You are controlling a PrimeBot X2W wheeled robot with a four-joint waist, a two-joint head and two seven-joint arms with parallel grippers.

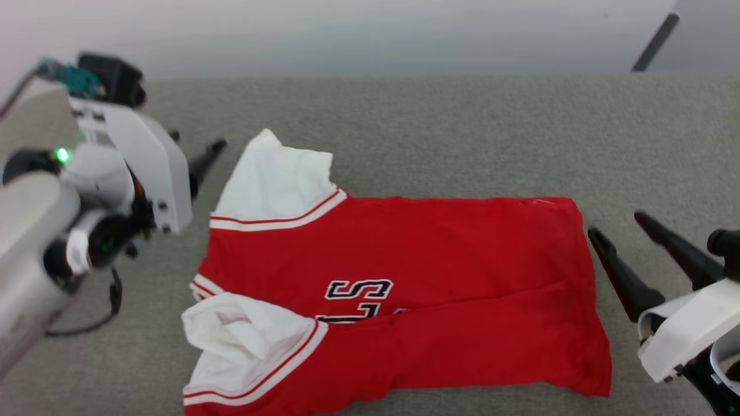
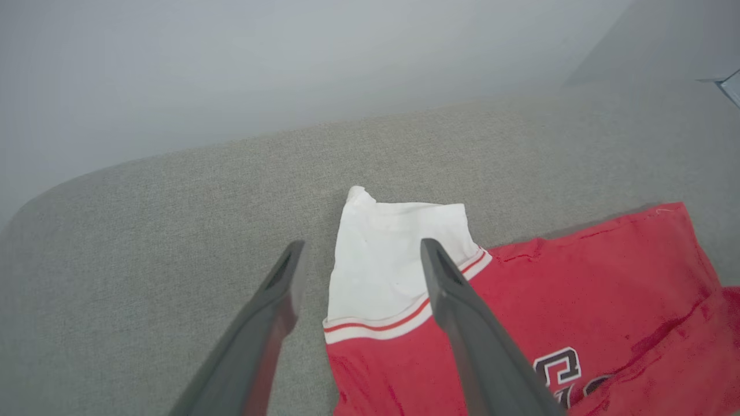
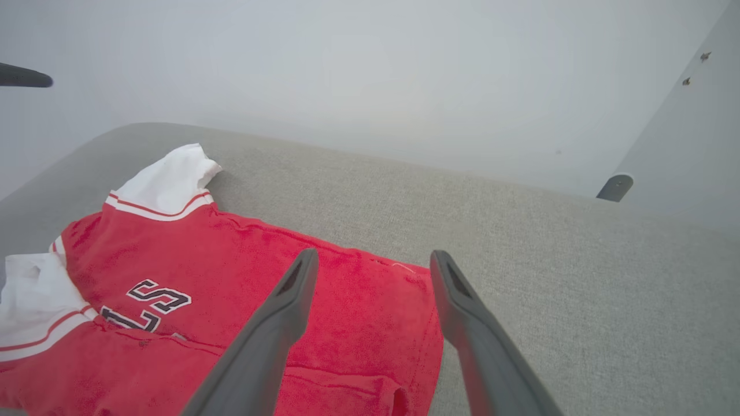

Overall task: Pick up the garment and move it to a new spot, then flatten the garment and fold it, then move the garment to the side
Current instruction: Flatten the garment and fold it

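Observation:
The garment (image 1: 439,260) is a red jersey with white sleeves and dark lettering, lying flat on the grey fabric surface (image 1: 462,133). Its near half is folded over along a crease, partly covering the letters. The far white sleeve points to the back, and the near one points left and is crumpled. My left gripper (image 1: 195,140) hovers open just left of the far sleeve (image 2: 393,260), which lies between and beyond its fingers (image 2: 362,244). To the right of the garment's hem edge (image 3: 243,254), my right gripper (image 1: 615,224) stands open, its fingers (image 3: 375,254) holding nothing above that edge.
The grey fabric surface stretches bare behind and to the right of the garment. A pale wall (image 1: 370,34) rises at the back. A dark bar (image 1: 653,43) leans at the top right. A black cable (image 1: 110,312) hangs under my left arm.

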